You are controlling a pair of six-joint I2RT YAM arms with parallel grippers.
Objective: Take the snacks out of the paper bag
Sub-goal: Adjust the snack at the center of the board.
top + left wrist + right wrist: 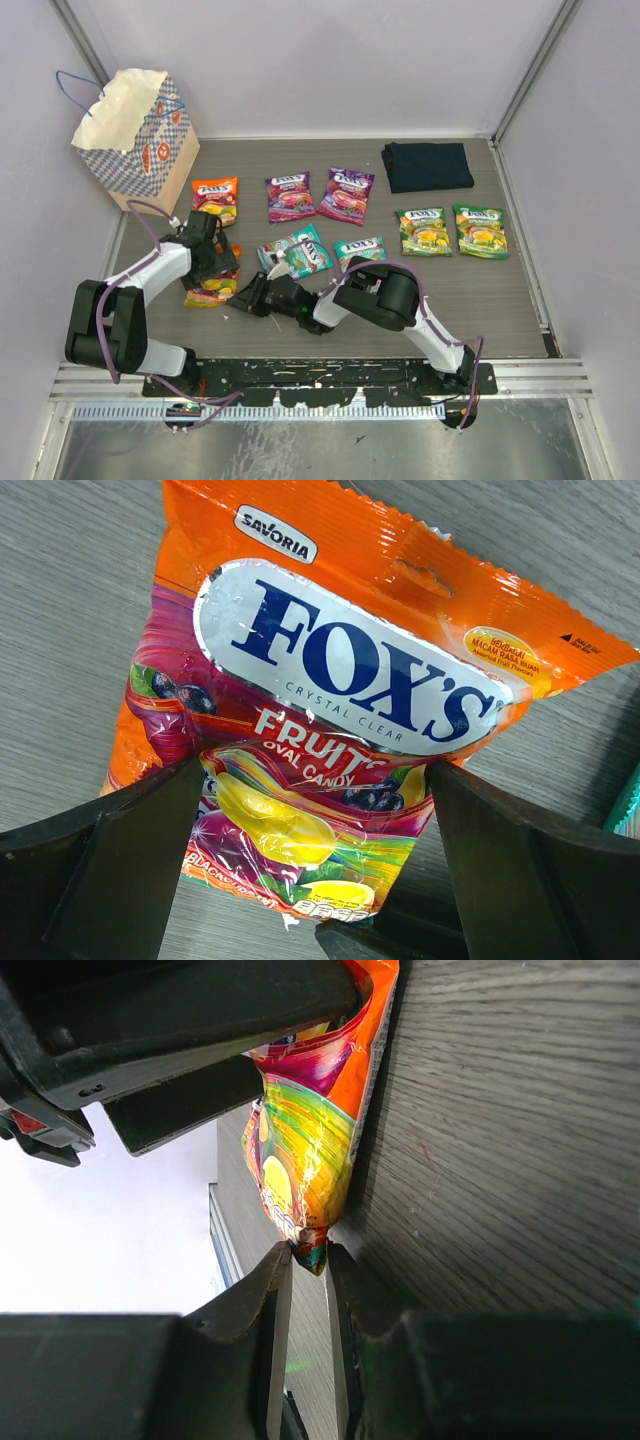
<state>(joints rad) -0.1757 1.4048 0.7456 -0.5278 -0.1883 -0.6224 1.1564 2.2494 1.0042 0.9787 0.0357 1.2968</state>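
Straddling the orange packet (330, 710), left tool (315, 815) gapes; right tool (310, 1265) pinches its corner.

You've got a grey wood-grain table (500, 300). An orange packet (330, 730) rests on it between the left fingers (110, 870), one corner between the right fingers (250, 1300). Beyond the left fingers: second orange packet (216, 199), paper bag (135, 140). Beyond the right fingers: teal packets (295, 255) (360, 250), purple packets (290, 196) (346, 194). Further right: green packets (425, 230) (480, 230), navy cloth (427, 166).
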